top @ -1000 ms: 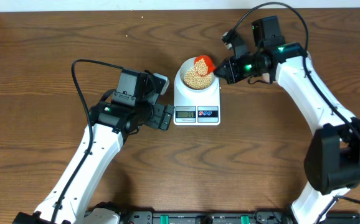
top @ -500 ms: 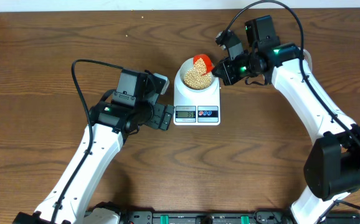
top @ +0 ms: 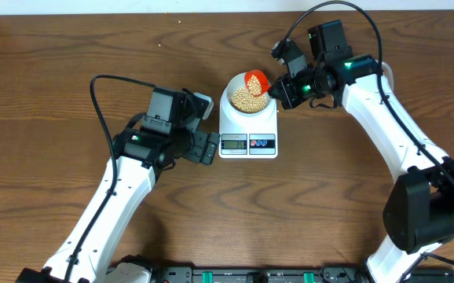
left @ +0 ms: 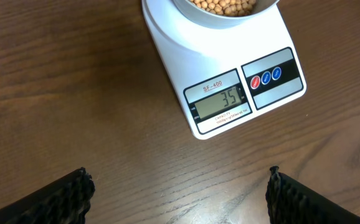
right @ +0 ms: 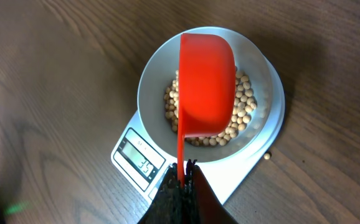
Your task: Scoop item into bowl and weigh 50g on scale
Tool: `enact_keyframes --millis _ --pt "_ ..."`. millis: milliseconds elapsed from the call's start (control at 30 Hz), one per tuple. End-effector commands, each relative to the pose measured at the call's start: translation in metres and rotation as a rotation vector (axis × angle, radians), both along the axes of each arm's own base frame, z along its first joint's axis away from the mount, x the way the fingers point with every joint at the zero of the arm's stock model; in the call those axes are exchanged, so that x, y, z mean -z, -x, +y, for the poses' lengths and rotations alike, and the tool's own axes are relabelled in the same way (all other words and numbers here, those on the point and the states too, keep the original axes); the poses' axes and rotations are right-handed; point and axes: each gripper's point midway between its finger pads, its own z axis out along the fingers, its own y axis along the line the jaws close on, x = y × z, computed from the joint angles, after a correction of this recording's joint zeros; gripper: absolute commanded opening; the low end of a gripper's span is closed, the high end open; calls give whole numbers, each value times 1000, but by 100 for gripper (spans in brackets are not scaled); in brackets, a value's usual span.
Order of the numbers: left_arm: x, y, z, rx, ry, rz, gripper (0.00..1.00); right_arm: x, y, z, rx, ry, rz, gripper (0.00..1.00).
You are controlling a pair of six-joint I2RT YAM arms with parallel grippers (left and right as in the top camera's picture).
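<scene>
Reading the left wrist view, you can make out "SF-400" printed just above the display [left: 222, 99] of the scale [left: 180, 43], and the digits show 35. Beside the display sits a dark panel with three round buttons [left: 265, 77], one red and two blue; any symbols on them are too small for you to read. The right wrist view shows the same 35 on the screen.

You will find the bowl [right: 149, 81] standing on the scale's platform, with the beans [right: 245, 99] heaped in its bottom. One stray bean [right: 266, 156] lies on the table [left: 74, 93] just beside the scale's edge.

Your right gripper [right: 181, 180] is clenched on the thin handle of the red scoop [right: 206, 81], whose cup hangs over the bowl with its smooth outer side toward the wrist camera, covering part of the beans.

Your left gripper [left: 179, 193] is released, its two dark fingertips spread wide at the bottom corners of its view, grasping nothing and hovering over bare wood near the front of the scale
</scene>
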Motion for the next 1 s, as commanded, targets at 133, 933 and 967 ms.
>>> enact_keyframes --millis 133,933,967 --pt "2 1 0 3 4 7 91 -17 -1 3 -18 -8 -48 1" --pt "2 1 0 3 4 7 91 -25 4 10 -63 -88 -31 1" --pt "2 1 0 3 4 7 91 -25 4 10 -63 -88 -31 1"
